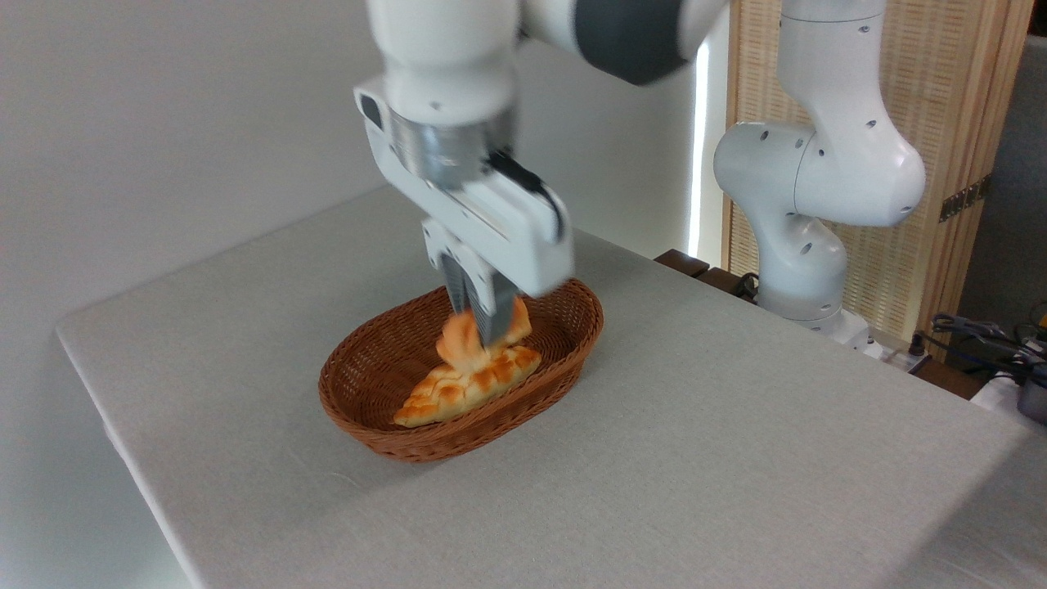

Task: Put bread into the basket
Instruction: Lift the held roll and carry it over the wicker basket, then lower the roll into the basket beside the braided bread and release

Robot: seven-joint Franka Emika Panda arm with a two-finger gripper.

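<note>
I see the jaws closed narrow on the bun [465, 339], holding it above the basket [368, 364] at frame centre, over the braided loaf [466, 384] lying there.

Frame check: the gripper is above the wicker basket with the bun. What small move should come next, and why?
Probably lower the gripper, then open it: the small round golden-orange bun it grips is still above the oval brown wicker basket, apparently hanging over the long braided golden loaf. Then lift straight up.
</note>
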